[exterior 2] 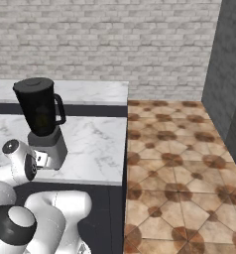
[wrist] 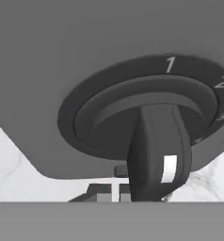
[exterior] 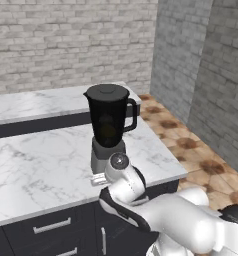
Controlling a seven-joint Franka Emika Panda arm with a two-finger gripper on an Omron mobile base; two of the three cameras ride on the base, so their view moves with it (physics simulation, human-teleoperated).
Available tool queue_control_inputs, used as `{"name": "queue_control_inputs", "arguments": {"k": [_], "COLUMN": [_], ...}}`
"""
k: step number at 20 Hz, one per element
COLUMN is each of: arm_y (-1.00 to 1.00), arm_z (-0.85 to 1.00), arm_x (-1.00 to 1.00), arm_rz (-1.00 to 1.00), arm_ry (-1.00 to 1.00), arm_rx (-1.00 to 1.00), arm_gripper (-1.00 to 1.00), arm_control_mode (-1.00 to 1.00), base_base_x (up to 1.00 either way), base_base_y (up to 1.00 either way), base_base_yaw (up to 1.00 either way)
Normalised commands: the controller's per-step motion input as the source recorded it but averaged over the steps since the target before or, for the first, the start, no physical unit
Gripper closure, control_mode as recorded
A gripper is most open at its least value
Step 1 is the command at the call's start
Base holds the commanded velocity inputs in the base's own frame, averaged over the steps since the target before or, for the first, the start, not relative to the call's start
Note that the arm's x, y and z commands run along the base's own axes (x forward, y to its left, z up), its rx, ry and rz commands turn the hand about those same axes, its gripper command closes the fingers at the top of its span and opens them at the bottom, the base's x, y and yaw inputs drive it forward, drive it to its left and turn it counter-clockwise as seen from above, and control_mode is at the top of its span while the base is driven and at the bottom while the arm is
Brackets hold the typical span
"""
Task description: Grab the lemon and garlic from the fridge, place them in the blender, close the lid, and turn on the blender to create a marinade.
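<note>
Fingers (wrist: 111, 192) pinched nearly shut right at the blender's (exterior: 108, 125) knob (wrist: 156, 150), lid (exterior: 107, 91) on, so I'm set to twist.

Flat, even light filled the rendered kitchen in both base views, with no visible source and only faint shading under the marble counter (exterior: 36, 170) edge. No pale highlight sat on the black blender (exterior: 108, 117) jar, whose lid (exterior: 107, 90) read clearly, while brick walls and floor tiles looked soft and low in detail. In the hand view the knob (wrist: 156, 155) loomed close, dim and slightly blurred.
</note>
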Motion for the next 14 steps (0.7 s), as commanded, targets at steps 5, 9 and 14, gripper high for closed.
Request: {"name": "queue_control_inputs", "arguments": {"k": [5,9,14], "arm_y": [0.0,-0.28,-0.43], "arm_z": [0.0,-0.06,-0.2], "arm_x": [0.13,0.13,0.0], "arm_rz": [0.0,0.0,0.0], "arm_ry": [0.01,0.03,-0.03], "arm_rx": [0.0,0.0,0.0], "arm_gripper": [1.0,1.0,1.0], "arm_control_mode": [-1.0,-1.0,-1.0], "base_base_x": [0.0,0.0,0.0], "base_base_y": [0.0,0.0,0.0], "base_base_yaw": [0.0,0.0,0.0]}}
